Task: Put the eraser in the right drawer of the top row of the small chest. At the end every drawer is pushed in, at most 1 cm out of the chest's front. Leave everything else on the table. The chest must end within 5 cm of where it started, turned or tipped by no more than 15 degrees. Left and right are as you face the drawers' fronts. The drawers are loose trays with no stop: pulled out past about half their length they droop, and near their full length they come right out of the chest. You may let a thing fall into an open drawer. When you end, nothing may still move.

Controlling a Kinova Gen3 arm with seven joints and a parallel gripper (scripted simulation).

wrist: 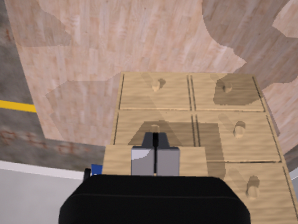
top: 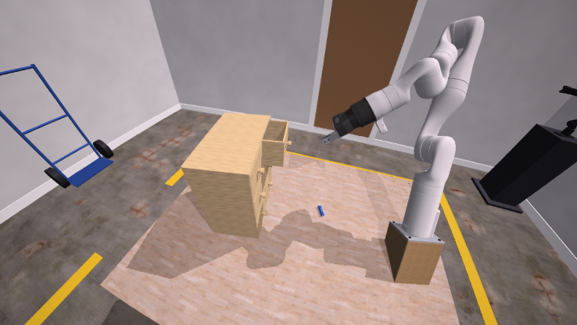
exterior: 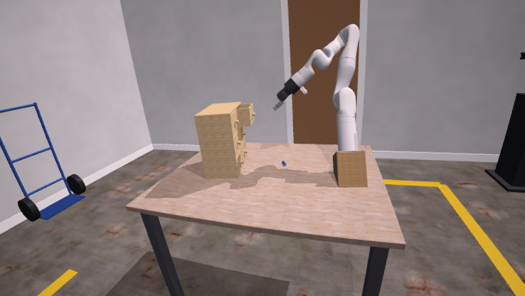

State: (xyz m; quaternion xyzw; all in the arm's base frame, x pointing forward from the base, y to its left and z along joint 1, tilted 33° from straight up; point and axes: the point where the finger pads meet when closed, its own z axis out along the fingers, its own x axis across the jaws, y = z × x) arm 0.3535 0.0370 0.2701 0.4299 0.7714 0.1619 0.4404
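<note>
The small wooden chest (top: 226,141) (exterior: 218,146) (wrist: 257,145) stands upright. Its right top drawer (top: 273,153) (exterior: 245,117) (wrist: 192,161) is pulled partly out and looks about level; the other drawers look pushed in. My gripper (top: 324,141) (exterior: 274,108) (wrist: 155,146) is shut and empty. It points down at a slant, in front of that drawer's knob with a gap between. A small blue piece (top: 320,210) (exterior: 284,163) lies on the table in front of the chest; I cannot tell if it is the eraser. The drawer's floor is hidden, and no eraser shows in it.
The wooden table (top: 343,291) (exterior: 275,209) carries the chest and the arm's base block (top: 417,262) (exterior: 352,168). The table's far edge runs behind the chest and arm. A blue hand truck (top: 91,171) (exterior: 62,206) and a black stand (top: 525,167) are on the floor, away from the arm.
</note>
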